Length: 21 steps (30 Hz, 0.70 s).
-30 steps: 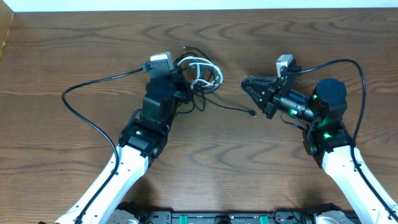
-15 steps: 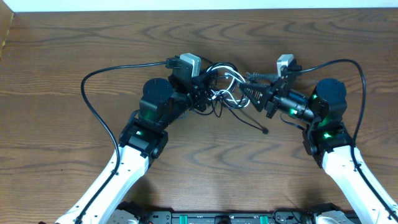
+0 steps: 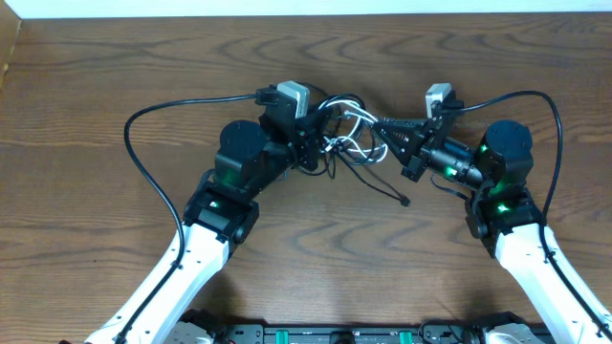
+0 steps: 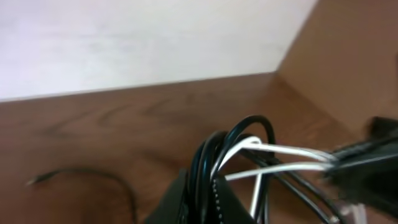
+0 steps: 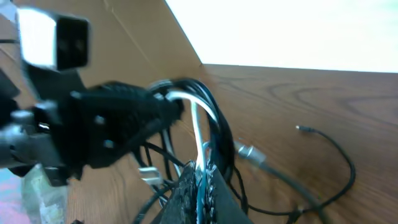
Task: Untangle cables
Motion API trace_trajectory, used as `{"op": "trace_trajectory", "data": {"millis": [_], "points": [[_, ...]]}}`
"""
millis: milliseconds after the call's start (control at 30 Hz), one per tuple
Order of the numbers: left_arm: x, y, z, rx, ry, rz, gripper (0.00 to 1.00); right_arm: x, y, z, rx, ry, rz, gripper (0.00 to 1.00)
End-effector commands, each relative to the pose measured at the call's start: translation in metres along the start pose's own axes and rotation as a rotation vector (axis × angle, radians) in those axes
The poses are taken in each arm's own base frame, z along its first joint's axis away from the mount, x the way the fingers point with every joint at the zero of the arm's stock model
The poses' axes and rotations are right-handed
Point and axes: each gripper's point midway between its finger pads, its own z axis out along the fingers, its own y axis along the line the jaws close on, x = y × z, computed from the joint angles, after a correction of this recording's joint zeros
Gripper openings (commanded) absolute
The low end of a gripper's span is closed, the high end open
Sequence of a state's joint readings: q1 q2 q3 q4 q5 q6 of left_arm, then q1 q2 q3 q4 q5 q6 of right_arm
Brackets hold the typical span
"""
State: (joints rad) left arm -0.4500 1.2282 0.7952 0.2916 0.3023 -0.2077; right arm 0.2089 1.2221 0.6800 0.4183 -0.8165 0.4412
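Spanning left-right between left fingers [image 3: 311, 141] and right fingers [image 3: 389, 126], both clamped on them, tangled cables [image 3: 354, 117].

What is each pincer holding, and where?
Both grip the tangled thin black and white cables: left pincer its left loops, right pincer the white strands.

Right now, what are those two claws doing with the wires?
Left gripper shut on cables. Right gripper shut on them, white strand. Knot strung between both. One black end trails on table.

Thin flexible cables [image 3: 352, 117] are mostly black, one white. The flat wooden table [image 3: 96, 86] is brown with dark wavy grain.
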Motion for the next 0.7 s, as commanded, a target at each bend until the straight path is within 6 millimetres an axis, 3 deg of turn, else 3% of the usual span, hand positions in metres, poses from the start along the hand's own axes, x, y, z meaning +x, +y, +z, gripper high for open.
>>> {"op": "trace_trajectory", "data": {"millis": [0,167,367,467,667], "points": [[-0.007,0.045,-0.009,-0.265,-0.03,0.002,0.08,-0.012,0.005,-0.001,-0.015,-0.028,0.01,0.01],[0.015,0.087,-0.027,-0.517,0.02,-0.088,0.08,-0.015,0.009,-0.001,-0.034,-0.036,0.014,0.01],[0.024,0.094,-0.029,-0.553,0.042,-0.119,0.07,-0.015,0.01,-0.002,-0.04,-0.037,0.012,0.01],[0.021,0.083,-0.022,-0.484,0.036,-0.132,0.08,-0.015,0.01,-0.002,-0.04,-0.037,0.011,0.02],[0.01,0.041,-0.006,-0.231,0.025,-0.142,0.08,-0.011,0.006,-0.001,-0.021,-0.023,-0.012,0.46]]}}
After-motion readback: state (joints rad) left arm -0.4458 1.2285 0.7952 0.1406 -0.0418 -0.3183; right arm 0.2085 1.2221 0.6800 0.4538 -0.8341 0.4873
